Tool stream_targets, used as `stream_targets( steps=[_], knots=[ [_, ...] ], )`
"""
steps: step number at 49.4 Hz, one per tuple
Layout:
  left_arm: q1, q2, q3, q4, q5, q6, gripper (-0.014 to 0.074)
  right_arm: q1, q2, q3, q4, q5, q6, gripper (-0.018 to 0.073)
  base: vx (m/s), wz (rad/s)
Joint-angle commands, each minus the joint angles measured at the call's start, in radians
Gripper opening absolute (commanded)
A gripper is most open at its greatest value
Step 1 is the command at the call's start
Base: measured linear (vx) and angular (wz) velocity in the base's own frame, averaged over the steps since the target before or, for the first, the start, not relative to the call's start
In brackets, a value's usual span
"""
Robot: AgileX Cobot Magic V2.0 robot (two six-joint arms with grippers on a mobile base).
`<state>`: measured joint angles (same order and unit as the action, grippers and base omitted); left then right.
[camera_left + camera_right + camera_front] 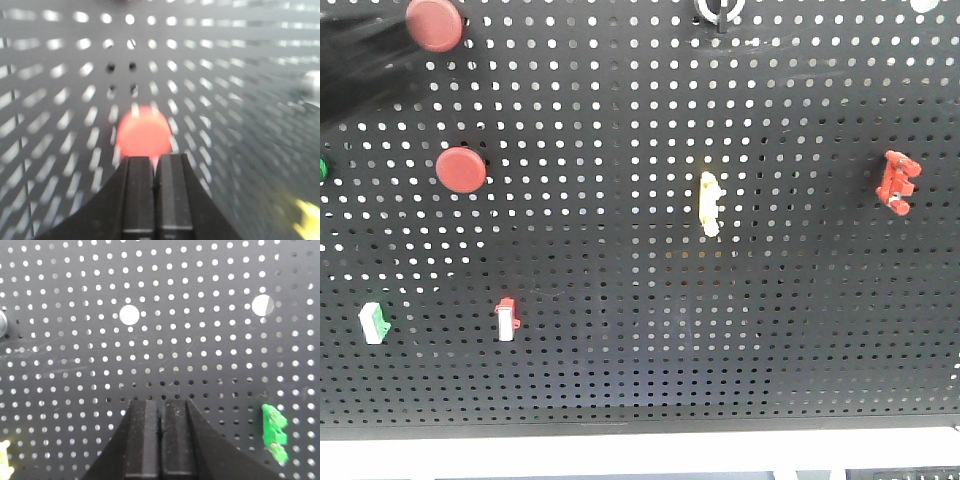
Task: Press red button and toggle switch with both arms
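A black board point(650, 330) full of small holes is seen in all three views. In the front view, two red buttons are fixed to its left part. The upper red button point(435, 25) is placed near the top edge, and the lower red button point(461, 169) is placed below it. A blurry black arm point(355, 60) is seen in the top left corner, just beside the upper red button.

Four small switches are also fixed to the board. A green and white switch point(374, 322) is set low on the left, and a red and white switch point(507, 319) is set near it. A yellow switch point(710, 204) is set in the middle, and a red switch point(897, 183) is set far to the right.

In the left wrist view, the left claw point(154, 162) is seen with its two fingers pressed together, and nothing is held between them. A blurry red button point(144, 134) is seen right at the tips. It cannot be told which of the two buttons it is, or whether it is touched.

In the right wrist view, the right claw point(160, 402) is also pressed together, and nothing is held in it. It is pointed at a bare part of the board. A bright green switch point(274, 432) is seen low on the right, off to the side of the claw and not touched by it.
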<state>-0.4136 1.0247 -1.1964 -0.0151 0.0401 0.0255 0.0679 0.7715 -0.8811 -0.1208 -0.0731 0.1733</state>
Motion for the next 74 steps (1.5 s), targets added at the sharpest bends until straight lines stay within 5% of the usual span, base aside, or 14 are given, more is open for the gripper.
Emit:
stream_targets(
  steps=[1, 16, 30, 47, 59, 74],
  knots=[
    [0.001, -0.118, 0.076, -0.006, -0.111, 0.001, 0.0002, 0.021, 0.022, -0.034, -0.027, -0.138, -0.005, 0.0000, 0.00, 0.00],
    [0.006, -0.228, 0.192, -0.005, -0.105, 0.001, 0.0002, 0.340, 0.246, -0.210, -0.145, -0.175, -0.011, 0.0000, 0.00, 0.00],
    [0.006, -0.226, 0.192, -0.003, -0.112, 0.015, 0.0002, 0.466, 0.501, -0.496, -0.136, -0.078, -0.006, 0.0000, 0.00, 0.00],
    [0.006, -0.226, 0.192, 0.005, -0.115, 0.019, 0.0002, 0.496, 0.658, -0.717, -0.136, 0.029, -0.005, 0.0000, 0.00, 0.00],
    [0.006, -0.226, 0.192, 0.082, -0.117, 0.019, 0.0002, 0.496, 0.675, -0.779, -0.141, 0.092, -0.006, 0.0000, 0.00, 0.00],
    [0.006, -0.226, 0.192, 0.081, -0.120, 0.019, 0.0002, 0.405, 0.666, -0.781, -0.133, 0.105, 0.021, 0.0000, 0.00, 0.00]
  ],
)
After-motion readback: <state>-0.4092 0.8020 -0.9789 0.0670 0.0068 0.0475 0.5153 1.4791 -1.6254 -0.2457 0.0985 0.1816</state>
